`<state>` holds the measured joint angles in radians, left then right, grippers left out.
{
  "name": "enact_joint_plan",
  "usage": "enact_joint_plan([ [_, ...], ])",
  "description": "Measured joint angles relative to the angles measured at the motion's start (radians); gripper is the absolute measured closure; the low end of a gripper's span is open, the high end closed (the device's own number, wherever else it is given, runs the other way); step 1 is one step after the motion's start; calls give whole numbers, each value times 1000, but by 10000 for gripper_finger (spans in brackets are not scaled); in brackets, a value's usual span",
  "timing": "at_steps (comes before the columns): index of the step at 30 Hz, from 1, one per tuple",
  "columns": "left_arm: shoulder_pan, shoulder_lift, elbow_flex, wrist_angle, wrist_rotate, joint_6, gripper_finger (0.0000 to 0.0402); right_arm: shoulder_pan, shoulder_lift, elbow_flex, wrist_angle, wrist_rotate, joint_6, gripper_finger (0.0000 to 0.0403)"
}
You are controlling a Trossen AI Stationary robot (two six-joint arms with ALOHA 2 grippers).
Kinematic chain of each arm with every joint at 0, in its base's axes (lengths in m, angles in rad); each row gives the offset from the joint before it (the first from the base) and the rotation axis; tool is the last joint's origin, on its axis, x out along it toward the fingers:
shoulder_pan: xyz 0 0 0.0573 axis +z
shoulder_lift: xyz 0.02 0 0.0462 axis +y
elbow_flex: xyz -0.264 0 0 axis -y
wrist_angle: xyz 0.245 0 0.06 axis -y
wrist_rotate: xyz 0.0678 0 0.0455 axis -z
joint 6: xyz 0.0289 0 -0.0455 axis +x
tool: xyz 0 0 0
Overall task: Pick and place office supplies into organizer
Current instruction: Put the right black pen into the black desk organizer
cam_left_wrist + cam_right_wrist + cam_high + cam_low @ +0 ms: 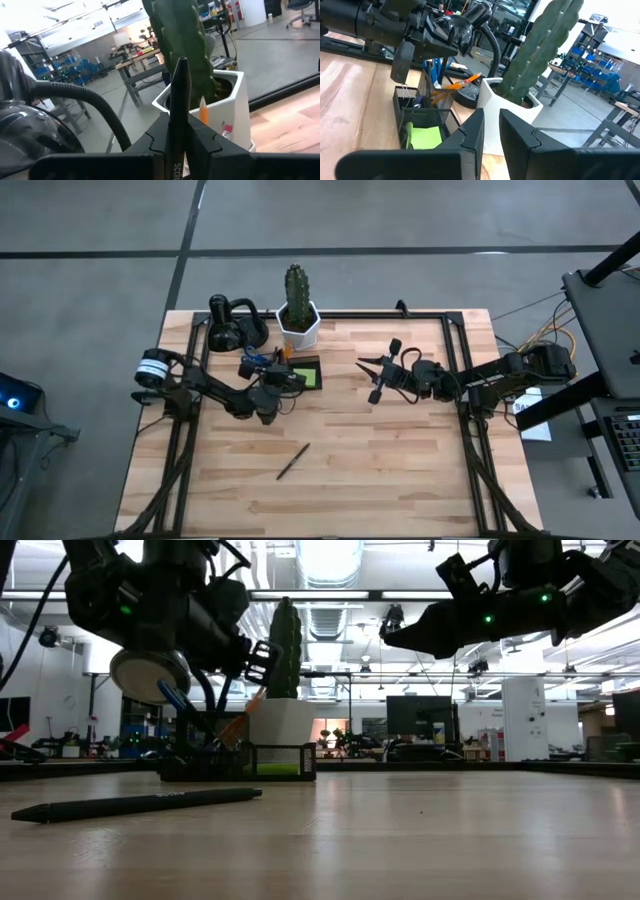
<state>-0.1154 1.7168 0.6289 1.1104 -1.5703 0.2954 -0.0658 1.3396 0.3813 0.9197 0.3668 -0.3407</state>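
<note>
Now my left hand [268,385] is squeezed tight on a black pen [176,125], right over the organizer [303,372] at the back of the surface [400,470]. I think this pen goes in next. Much is done already: the green sticky pad [425,136], orange pencils [455,85] and something blue sit in the organizer. One more black pen on the surface [292,462] lies near the front, well apart from the box, so that one is left to do. My right hand [374,376] waits in the air to the right of the organizer, fingers narrow and holding nothing.
</note>
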Motion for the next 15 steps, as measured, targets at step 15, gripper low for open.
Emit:
enact_joint_plan([
  [15, 3, -1, 0, -52, -1, -21, 373, 0, 0, 0, 0, 0, 0, 355],
])
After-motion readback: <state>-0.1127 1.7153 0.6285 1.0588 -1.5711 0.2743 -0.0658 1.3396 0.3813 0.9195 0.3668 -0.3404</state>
